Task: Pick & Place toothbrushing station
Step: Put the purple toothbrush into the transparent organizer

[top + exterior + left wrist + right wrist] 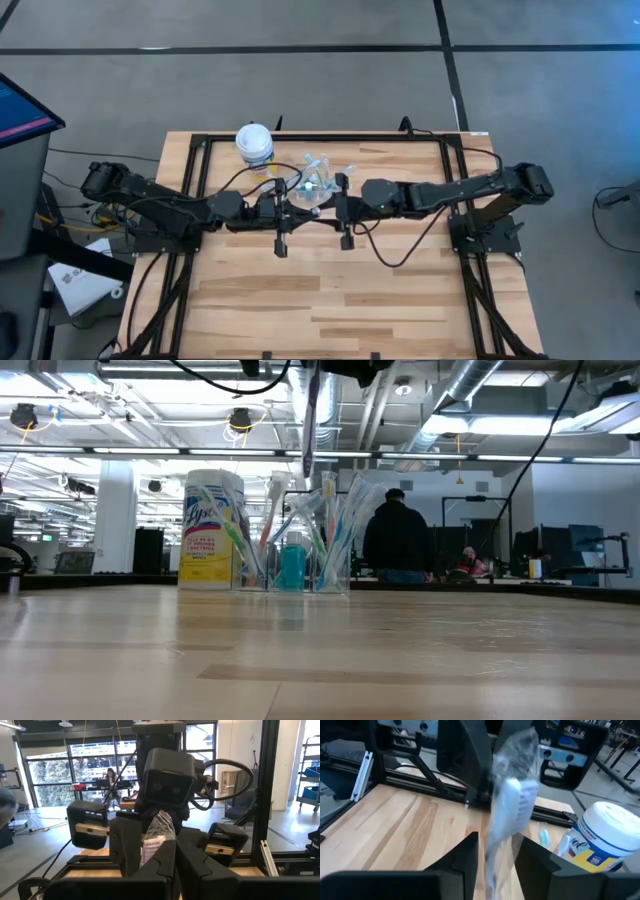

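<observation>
1. Right hand (495, 857), near the centre of the high view, has its fingers closing around a plastic-wrapped white toothbrush (512, 805), lifted above the desk (330, 300).
2. Left hand (172, 857) faces it just beside, fingers together, and seems to pinch the same wrapped brush.
3. Already placed: the clear cup (292, 565) stands left of centre in the low view, full of toothbrushes (340, 520), with the blue tube (291, 567) inside.
4. Beside the cup on its left stands the yellow canister (212, 530).
5. Left to do, I judge: bring this brush over and drop it into the cup.
</observation>
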